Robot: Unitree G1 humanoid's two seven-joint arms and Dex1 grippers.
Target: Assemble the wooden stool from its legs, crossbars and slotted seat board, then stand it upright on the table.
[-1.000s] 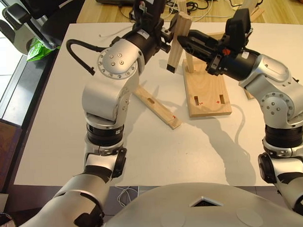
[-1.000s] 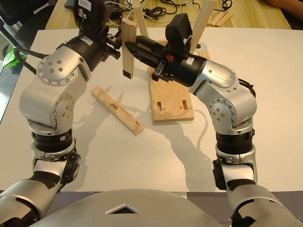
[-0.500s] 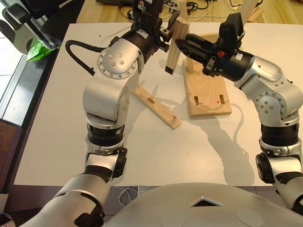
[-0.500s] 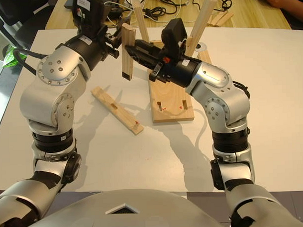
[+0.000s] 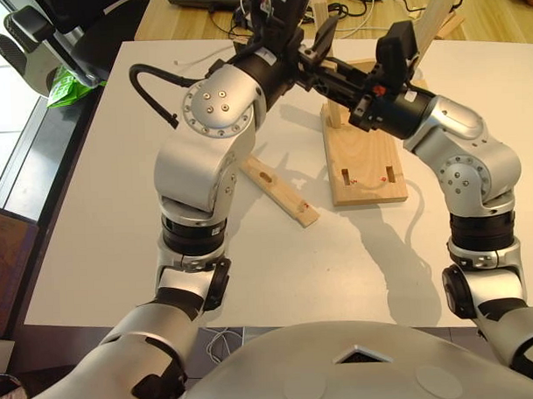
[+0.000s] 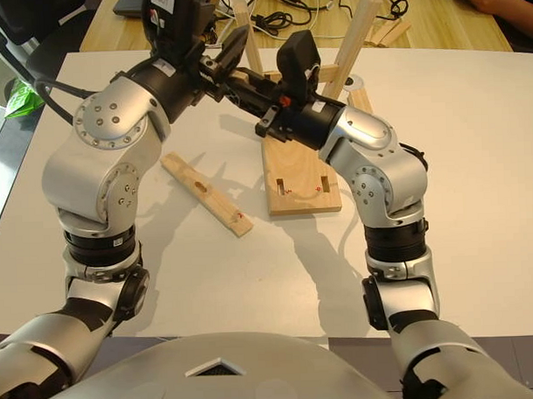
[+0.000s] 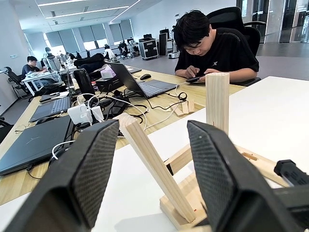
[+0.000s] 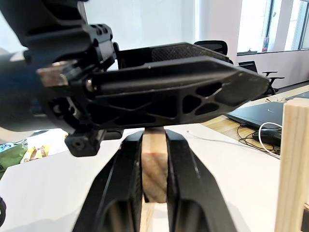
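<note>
The slotted seat board lies flat on the white table, with two legs standing in its far end and a crossbar between them. My right gripper is shut on a wooden leg above the board's far left corner; in the eye views the arms mostly hide that leg. My left gripper hovers open just above it, nothing between its fingers. A loose slotted piece lies on the table left of the board.
Behind the table stands a wooden desk with laptops, cables and a few spare wooden pieces. A green bag sits off the table's left edge. The table's near half is bare.
My left gripper held the leg upright; it has opened and let go. My right gripper has moved down a little, still shut on the leg, which no longer hangs upright.
</note>
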